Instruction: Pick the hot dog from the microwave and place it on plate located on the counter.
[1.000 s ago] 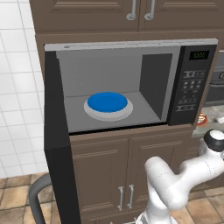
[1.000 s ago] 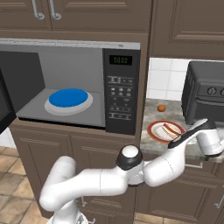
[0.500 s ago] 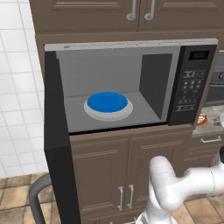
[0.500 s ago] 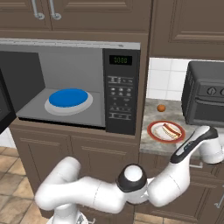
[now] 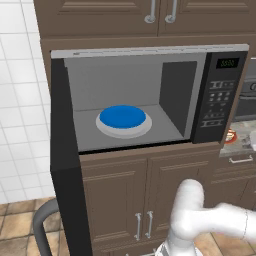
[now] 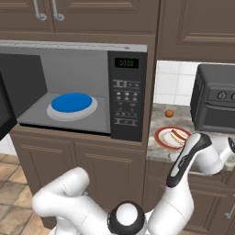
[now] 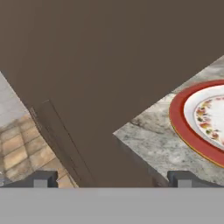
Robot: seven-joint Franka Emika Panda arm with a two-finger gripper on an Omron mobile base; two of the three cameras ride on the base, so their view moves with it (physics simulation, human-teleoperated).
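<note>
The hot dog [image 6: 178,135] lies on the white plate with the red-orange rim [image 6: 160,136], which sits on the pale grey counter [image 6: 158,151] to the right of the microwave [image 6: 126,94]. The microwave door is open and its cavity holds no hot dog. My arm stretches low to the right, past the counter's front edge. In the hand view my gripper [image 7: 112,179] is open, fingertips [image 7: 40,179] wide apart with nothing between them. It faces the brown cabinet front, and the plate [image 7: 192,127] is at the right, on the counter [image 7: 153,144].
A bright blue dish [image 6: 72,103] with a pale ring rests inside the microwave cavity. A black toaster oven [image 6: 215,105] stands behind the plate, and a small orange object [image 6: 169,113] lies near the wall. The open microwave door [image 5: 65,190] juts out at the left.
My hand has drawn back toward my base, moving slightly left and down. The hot dog stays on the plate.
</note>
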